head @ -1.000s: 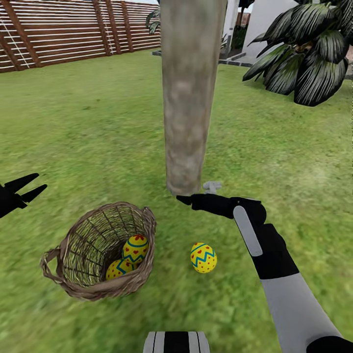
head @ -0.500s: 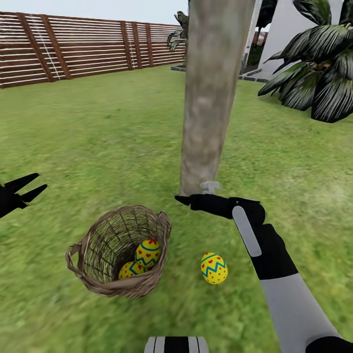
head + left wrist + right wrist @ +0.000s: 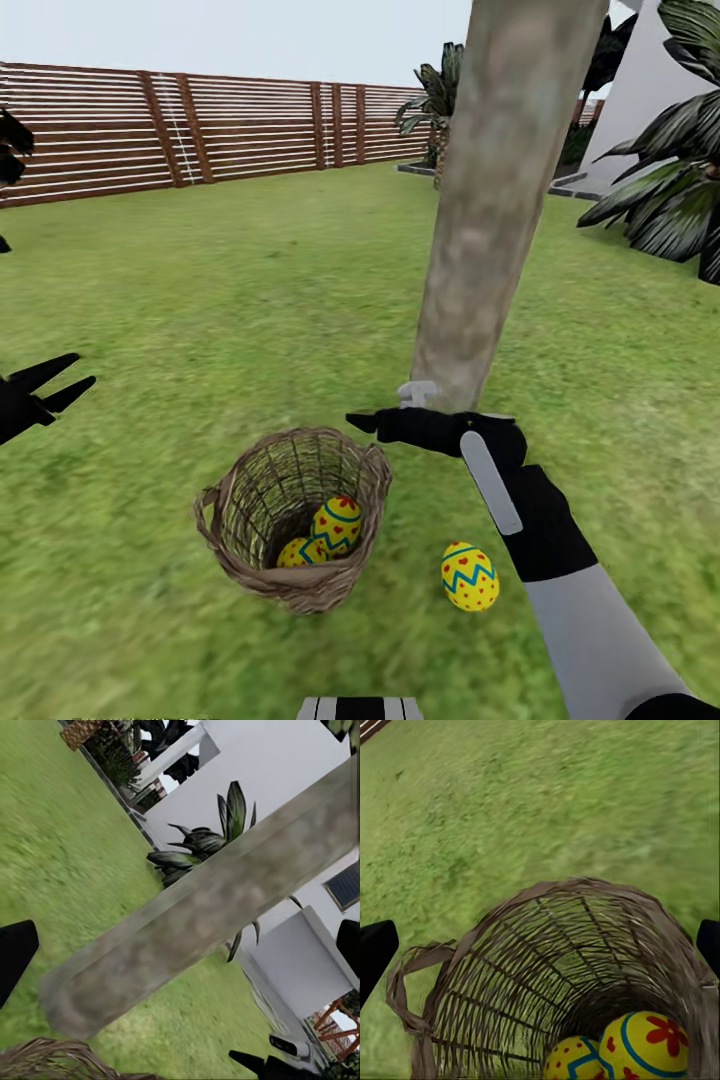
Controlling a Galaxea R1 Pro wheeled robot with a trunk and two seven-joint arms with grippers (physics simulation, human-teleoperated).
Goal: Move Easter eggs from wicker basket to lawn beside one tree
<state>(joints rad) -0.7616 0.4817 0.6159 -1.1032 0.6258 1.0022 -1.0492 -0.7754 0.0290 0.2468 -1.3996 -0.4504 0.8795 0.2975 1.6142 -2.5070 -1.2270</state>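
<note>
Lawn of mottled green grass, flat and broad, closed at the far side by brown fence of horizontal wooden slats; white house wall at the far right, with dark striped palm-like plant before it. Pale sky above the fence.

Thick tree trunk, straight, grey-beige and mottled, rising from the grass just behind the right arm. Same trunk across the left wrist view, house wall and palm-like leaves behind it.

Wicker basket of open woven twigs, round, tan-brown, thick braided rim, tilted on the grass near the trunk base. Two yellow eggs inside, touching each other: one with red flowers and blue band, one lower. Weave and both eggs seen close in the right wrist view.

Third egg, yellow with blue zigzag and red dots, lying on the grass just beside the basket, near the tree.

Right tool black, held above the basket rim, holding nothing; fingers apart. Left tool at the left edge, well apart from the basket, fingers spread and empty.
</note>
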